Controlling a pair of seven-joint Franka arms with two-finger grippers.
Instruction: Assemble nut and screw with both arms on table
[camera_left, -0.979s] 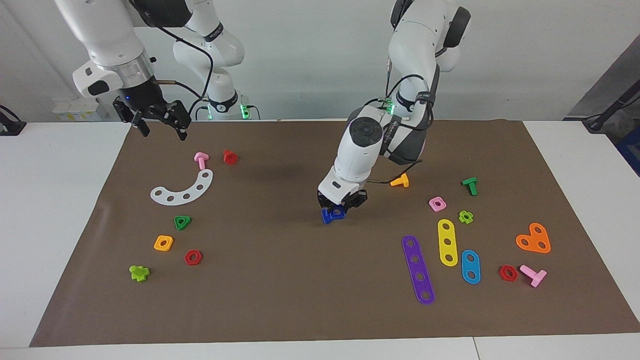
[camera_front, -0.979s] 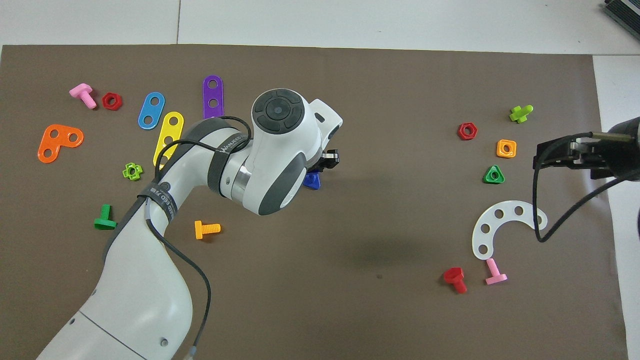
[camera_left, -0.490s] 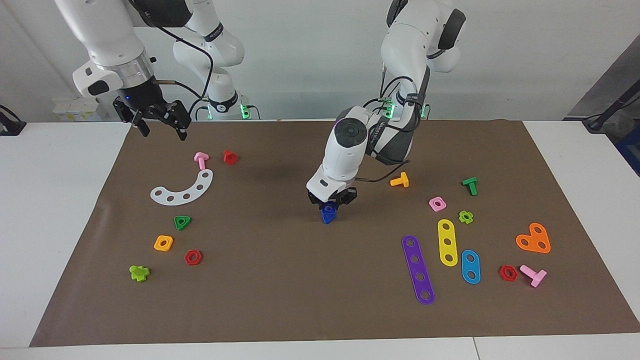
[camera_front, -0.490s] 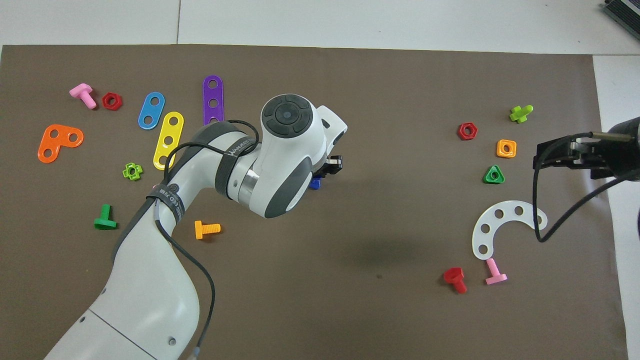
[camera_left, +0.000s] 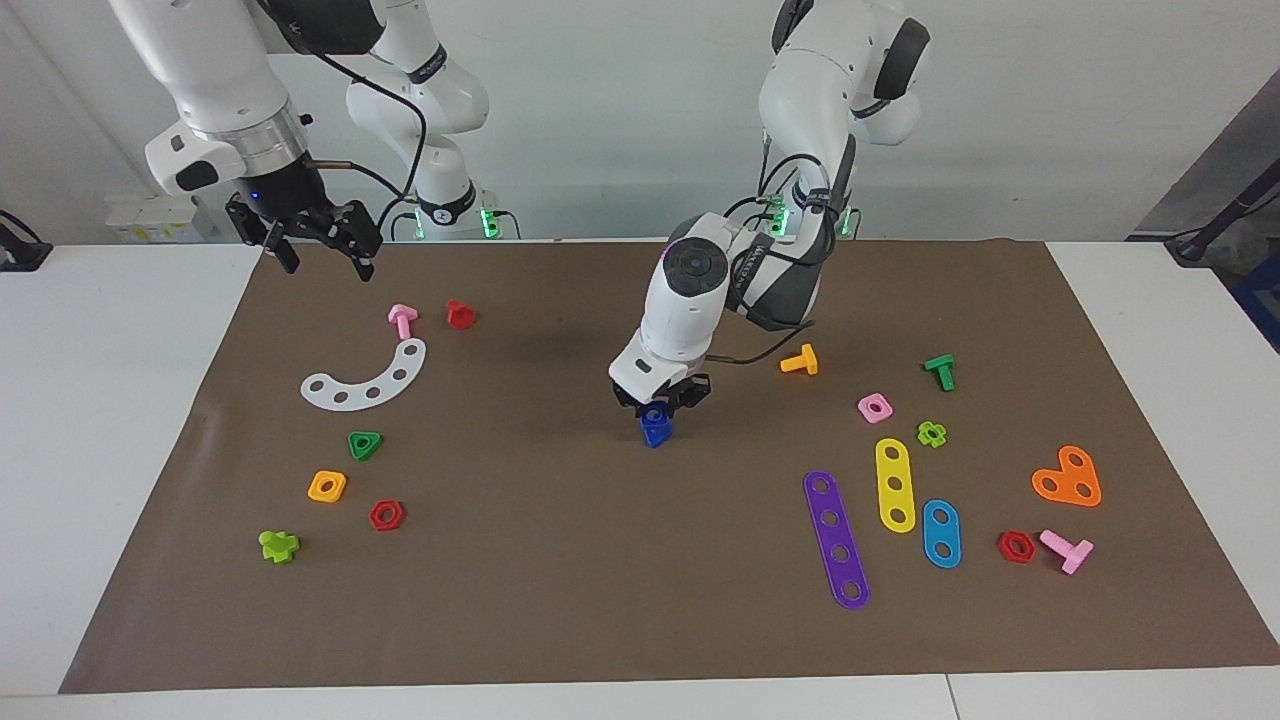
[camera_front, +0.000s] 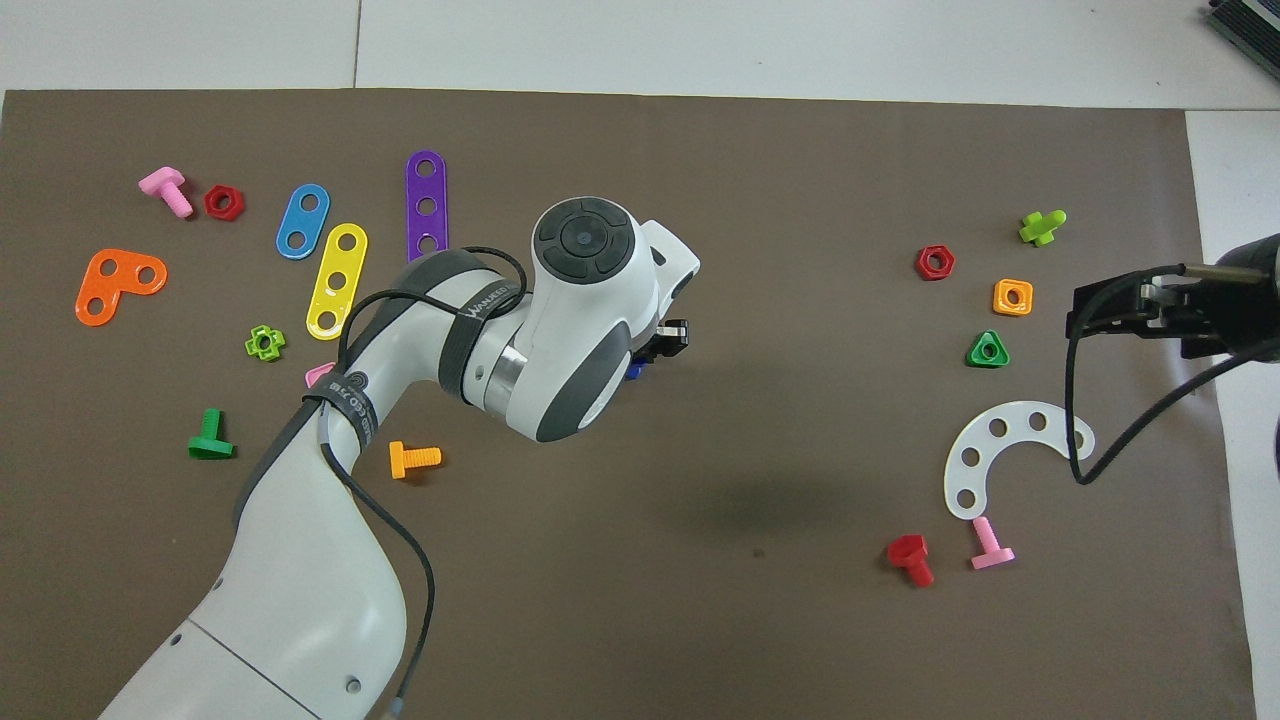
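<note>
Left gripper (camera_left: 660, 403) shifted slightly, clenched on blue nut (camera_left: 655, 424) mid-mat; facing view shows nut's hole, overhead hides nearly all under wrist. Screw indistinguishable. Right gripper (camera_left: 318, 243) waits, released.

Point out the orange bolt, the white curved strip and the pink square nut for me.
orange bolt (camera_left: 800, 361), facing view, on its head.
white curved strip (camera_left: 372, 379), facing view, on the middle of the arc.
pink square nut (camera_left: 874, 407), facing view, on its rim beside the centre hole.
</note>
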